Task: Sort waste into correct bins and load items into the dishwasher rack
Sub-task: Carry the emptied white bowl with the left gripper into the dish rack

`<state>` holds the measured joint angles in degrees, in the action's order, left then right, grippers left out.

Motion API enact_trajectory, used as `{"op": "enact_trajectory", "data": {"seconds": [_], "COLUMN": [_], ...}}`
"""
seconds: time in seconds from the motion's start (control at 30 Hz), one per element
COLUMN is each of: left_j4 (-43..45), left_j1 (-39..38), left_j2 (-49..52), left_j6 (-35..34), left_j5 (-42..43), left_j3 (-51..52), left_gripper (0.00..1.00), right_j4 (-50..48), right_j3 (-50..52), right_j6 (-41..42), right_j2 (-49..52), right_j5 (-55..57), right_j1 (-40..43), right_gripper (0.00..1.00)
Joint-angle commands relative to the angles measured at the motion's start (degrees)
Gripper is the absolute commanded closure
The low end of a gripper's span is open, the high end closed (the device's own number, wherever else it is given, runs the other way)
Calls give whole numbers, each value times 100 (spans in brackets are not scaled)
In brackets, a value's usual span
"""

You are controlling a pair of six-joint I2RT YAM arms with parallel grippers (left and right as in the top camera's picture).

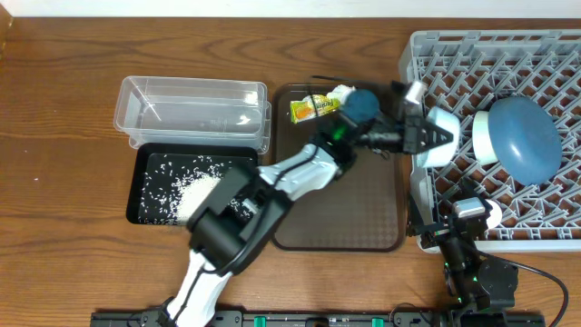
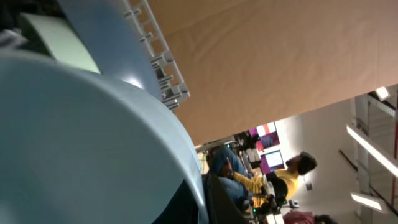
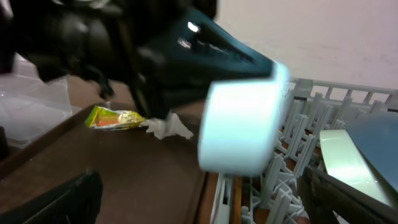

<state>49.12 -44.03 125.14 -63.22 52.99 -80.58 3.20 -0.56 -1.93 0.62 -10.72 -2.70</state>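
Left gripper (image 1: 425,136): clenched on the rim of the white bowl (image 1: 443,136), holding it at the left edge of the dishwasher rack (image 1: 545,54), over the outer pegs. The bowl is not yet seated.

Right gripper (image 1: 473,216): fingers spread, nothing between them, parked at the rack's near left corner.

Progress, as judged from the present layout:
- Loading partly done. The dark-blue bowl (image 1: 519,138) lies upturned in the rack, with the pale-green bowl (image 3: 339,163) just beside it on its left.
- The white bowl is in hand, so this step is underway.
- No pink cup can be found in any view. A thin dark line at the far edge of the brown serving tray (image 1: 363,209) may be the chopsticks, but it is too fine to confirm.
- Waste sorting is partly done.

Containers:
- Black tray (image 1: 136,191): holds the rice grains (image 1: 195,189), heaped at the middle and scattered toward the left.
- Clear tub (image 1: 191,91): appears to hold nothing.
- Brown serving tray: the yellow-green wrapper (image 1: 307,110) and the white tissue (image 1: 341,93) lie touching at its far edge, not in a bin.

Outstanding: seat the white bowl, bin the wrapper and tissue, then locate and load the cup and chopsticks.
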Motion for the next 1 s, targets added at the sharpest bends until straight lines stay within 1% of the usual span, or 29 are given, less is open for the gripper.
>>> {"op": "enact_trajectory", "data": {"seconds": [0.0,0.2,0.27,0.33,0.4,0.47,0.6,0.67,0.7,0.73,0.77,0.83,0.87,0.9,0.97], "left_j4": [-13,-2,476,922,1008,743,-184,-398,-435,-431,-415,-334,-337,-339,-339], "left_j1": [-98,-133,-131,-133,-118,-92,-39,-20,-9,-2,7,50,74,116,210], "left_j2": [227,337,334,334,334,334,334,334,334,334,334,334,334,334,334], "left_j6": [-28,-107,-518,-654,-673,-664,-304,-197,-199,-199,-197,-201,-199,-199,-199], "left_j5": [-146,-232,-295,-317,-317,-315,-319,-319,-317,-319,-334,-330,-317,-262,-125], "left_j3": [-291,-319,-321,-321,-323,-323,-319,-319,-319,-319,-319,-319,-319,-319,-319], "left_gripper": [93,93,93,93,91,90,90,90,88,83,70,50,29,21,19], "right_j4": [0,0,0,0,0,0,0,-2,-2,0,0,0,0,0,0], "right_j3": [24,24,24,24,24,24,24,24,24,24,24,24,24,24,24], "right_j6": [61,61,61,61,61,61,61,61,61,59,61,61,61,61,61], "right_j2": [-24,-24,-24,-24,-24,-24,-24,-24,-24,-24,-24,-24,-24,-24,-22], "right_j5": [-24,-24,-24,-24,-24,-24,-24,-24,-24,-24,-24,-24,-24,-24,-24], "right_j1": [81,81,81,81,81,81,81,81,81,81,81,81,81,81,81], "right_gripper": [1,1,1,1,1,1,1,1,1,1,1,1,1,1,1]}}
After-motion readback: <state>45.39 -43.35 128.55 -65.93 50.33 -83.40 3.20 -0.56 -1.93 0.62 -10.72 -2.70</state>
